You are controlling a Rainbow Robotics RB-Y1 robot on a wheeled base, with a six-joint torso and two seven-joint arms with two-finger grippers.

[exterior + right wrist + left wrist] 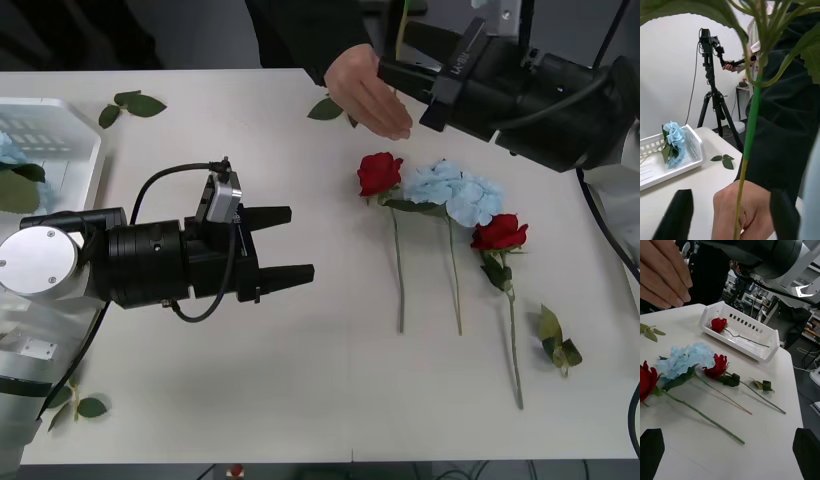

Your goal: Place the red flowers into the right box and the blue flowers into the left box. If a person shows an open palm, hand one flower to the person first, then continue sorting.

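Surface [300, 400] was plain white. Two red flowers [380, 173] lay on it, deep red heads on green stems with dark green leaves; a third red one [718, 324] sat in the white slotted right box [767, 350]. Blue flower [455, 190] was pale sky-blue. Left box [696, 148] was white, latticed, holding another pale blue head [674, 144]. Both end effectors, left [285, 243] and right [395, 70], were black. Loose leaf sprigs [130, 105] were green.
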